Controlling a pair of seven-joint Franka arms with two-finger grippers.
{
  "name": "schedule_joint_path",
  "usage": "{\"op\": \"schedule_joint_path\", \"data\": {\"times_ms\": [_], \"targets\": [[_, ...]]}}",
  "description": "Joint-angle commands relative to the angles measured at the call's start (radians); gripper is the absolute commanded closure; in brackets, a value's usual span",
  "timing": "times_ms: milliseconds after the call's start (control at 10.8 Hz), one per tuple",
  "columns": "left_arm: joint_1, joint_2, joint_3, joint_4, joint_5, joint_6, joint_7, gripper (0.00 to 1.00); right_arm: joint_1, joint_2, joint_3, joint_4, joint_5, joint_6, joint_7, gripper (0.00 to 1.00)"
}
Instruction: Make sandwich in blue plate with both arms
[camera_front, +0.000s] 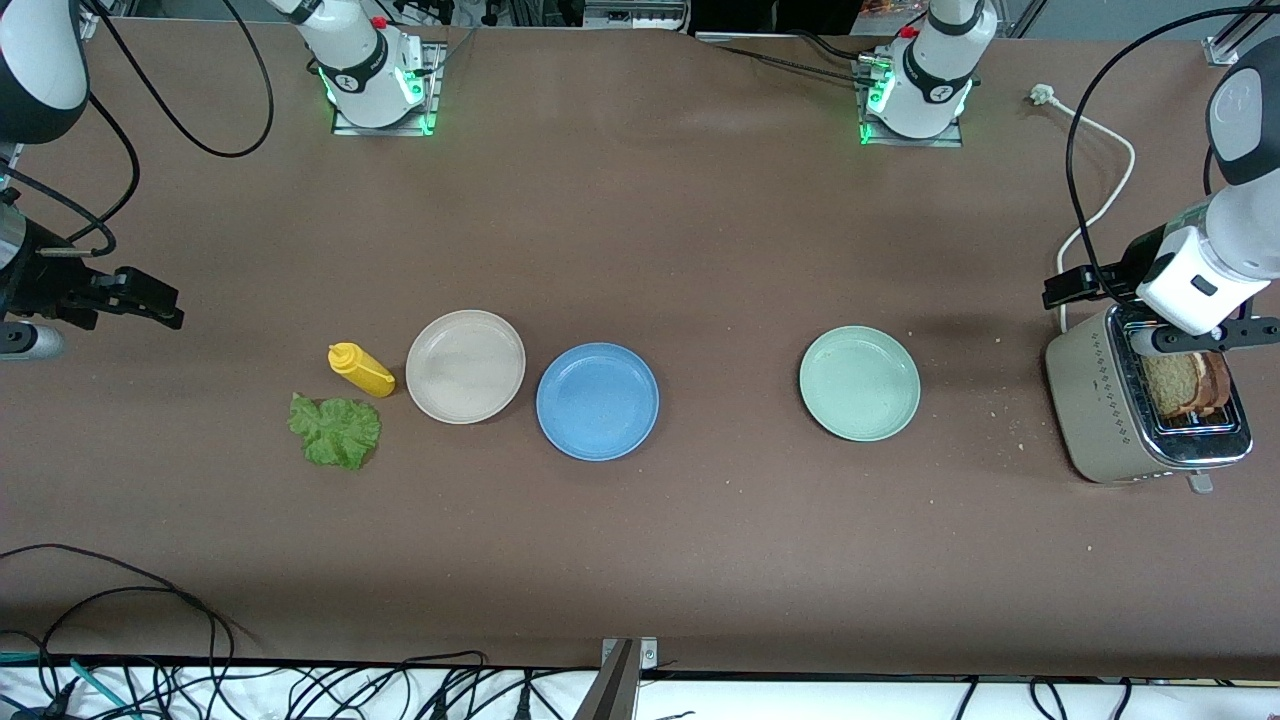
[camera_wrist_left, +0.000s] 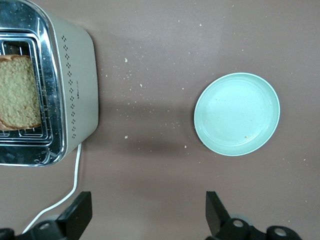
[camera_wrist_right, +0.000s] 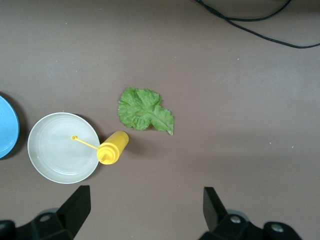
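Note:
The blue plate (camera_front: 597, 401) lies empty mid-table; its edge also shows in the right wrist view (camera_wrist_right: 7, 127). Brown bread slices (camera_front: 1185, 385) stand in the toaster (camera_front: 1100, 400) at the left arm's end, and they show in the left wrist view (camera_wrist_left: 17, 92). A lettuce leaf (camera_front: 335, 432) lies flat toward the right arm's end, also seen in the right wrist view (camera_wrist_right: 145, 110). My left gripper (camera_front: 1068, 288) (camera_wrist_left: 148, 215) is open and empty, up over the table beside the toaster. My right gripper (camera_front: 150, 300) (camera_wrist_right: 145, 215) is open and empty, up over the table's right-arm end.
A beige plate (camera_front: 465, 366) and a lying yellow squeeze bottle (camera_front: 362, 370) sit beside the blue plate and the lettuce. A mint-green plate (camera_front: 859, 382) lies between the blue plate and the toaster. The toaster's white cord (camera_front: 1100, 190) runs toward the robots' bases. Crumbs dot the table.

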Motion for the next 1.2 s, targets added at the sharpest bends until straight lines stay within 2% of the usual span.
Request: {"op": "schedule_joint_path", "data": {"times_ms": [0,1109], "targets": [[0.004,0.02,-0.001,0.038,0.023,0.001,0.0,0.0,-0.001,-0.008,0.003,0.005,-0.012,-0.002,-0.002,0.0],[0.015,0.023,0.004,0.036,0.023,-0.001,0.007,0.0,-0.001,-0.008,0.003,0.005,-0.012,-0.002,-0.001,0.0]]}}
